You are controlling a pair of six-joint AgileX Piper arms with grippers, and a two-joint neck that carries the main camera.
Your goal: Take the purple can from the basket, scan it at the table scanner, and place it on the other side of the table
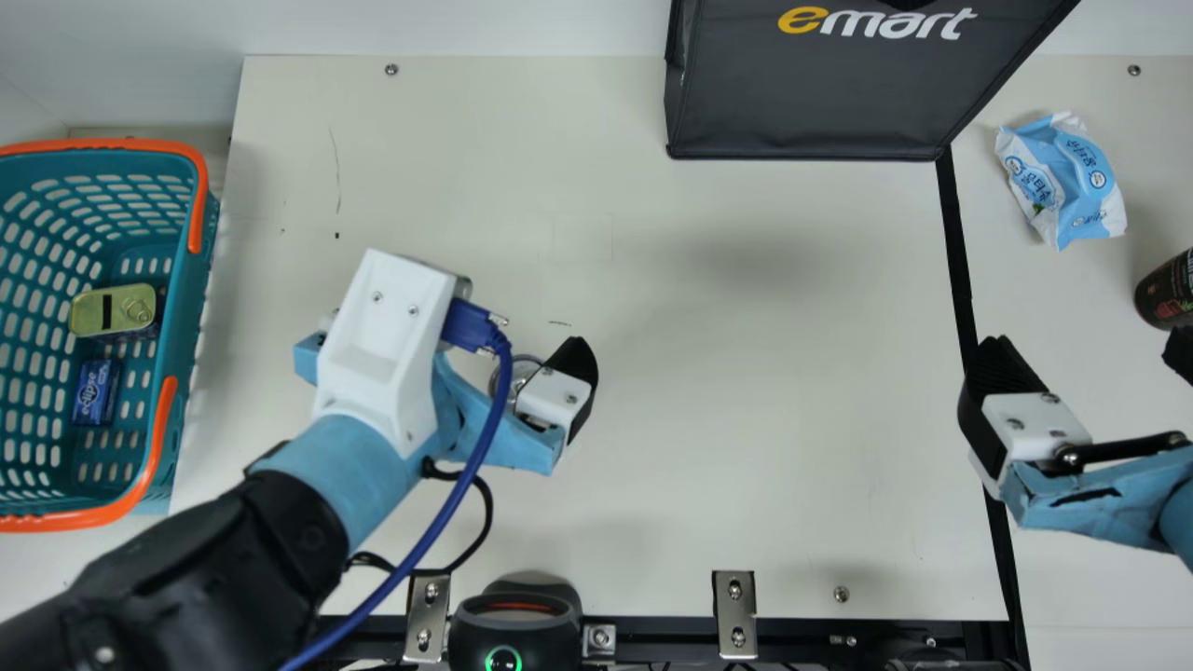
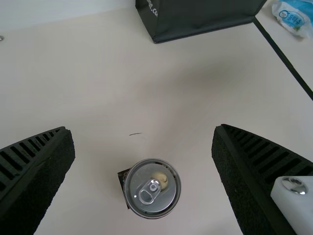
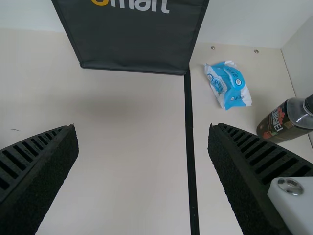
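Purple can (image 2: 152,188) upright on desk (image 1: 764,373), just under left pincer (image 2: 144,134), wide open; right pincer (image 3: 142,134), also open, farther off.

The bag (image 1: 802,102) is looking like matt cloth. Left of it, the basket (image 1: 183,312) is showing smooth plastic; in front of it, the table (image 1: 792,280) is looking matt, the can (image 2: 145,171) gleaming with metal. Right of it, the pack (image 1: 1062,177) is shining, crinkled plastic film.
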